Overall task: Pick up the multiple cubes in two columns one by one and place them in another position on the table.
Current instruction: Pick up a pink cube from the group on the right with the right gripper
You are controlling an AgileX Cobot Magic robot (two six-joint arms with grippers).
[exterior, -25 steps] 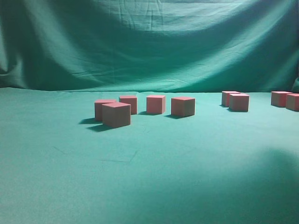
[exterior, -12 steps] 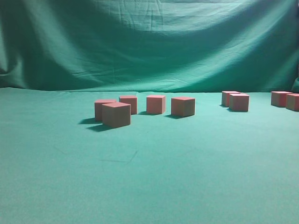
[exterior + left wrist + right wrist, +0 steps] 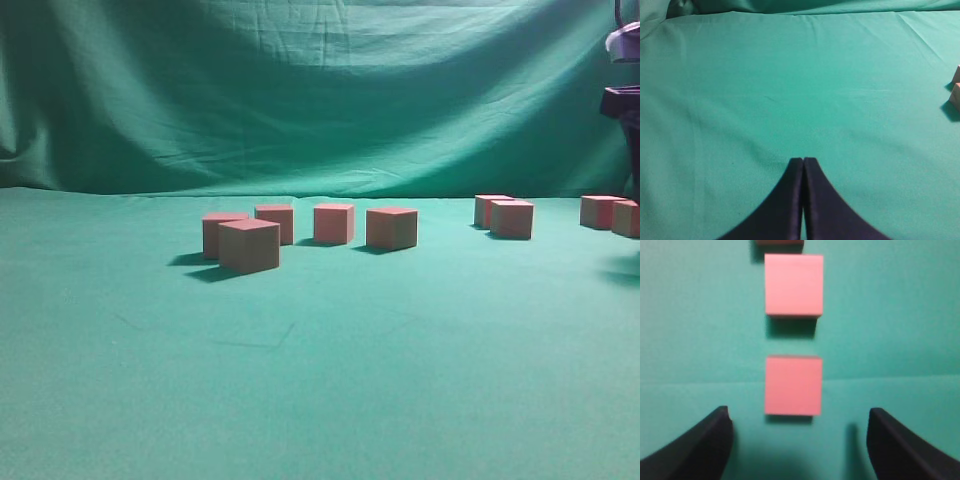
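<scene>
Bench (image 3: 320,380): flat green cloth with faint creases, a wrinkled green backdrop (image 3: 320,90) hanging upright behind it.
Left group of cubes (image 3: 300,232): five pinkish-red cubes with tan-looking sides rest near the bench's middle, the nearest one (image 3: 249,245) just in front of another.
Right group of cubes (image 3: 556,215): two pairs stand farther right, well apart from the left group.
Left end effector (image 3: 803,172): dark fingers pressed together, nothing between them, above bare cloth; two cube corners (image 3: 955,87) show at the right edge.
Right end effector (image 3: 800,440): fingers spread wide, empty, hovering over a column of cubes; the nearest cube (image 3: 793,385) lies between the tips, another (image 3: 793,284) beyond it.
</scene>
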